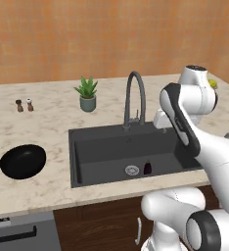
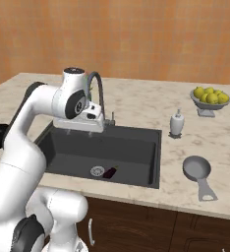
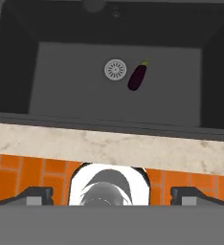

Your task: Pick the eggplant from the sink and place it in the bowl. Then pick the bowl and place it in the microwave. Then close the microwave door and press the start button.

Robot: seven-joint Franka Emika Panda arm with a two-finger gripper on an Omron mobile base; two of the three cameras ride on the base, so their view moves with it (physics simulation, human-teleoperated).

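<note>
Over on the left counter the round glossy black bowl [image 1: 23, 161] is sitting well apart from the wide dark grey sink [image 1: 94, 147], where the small dark purple eggplant [image 1: 148, 168] is lying just right of the steel drain [image 1: 131, 170]. The two-finger gripper [image 3: 111, 195] is hanging high above, spread wide and holding nothing. Coming down, it is risking a knock against the dark gooseneck faucet [image 1: 134, 98], or nudging the eggplant so it rolls away.
</note>
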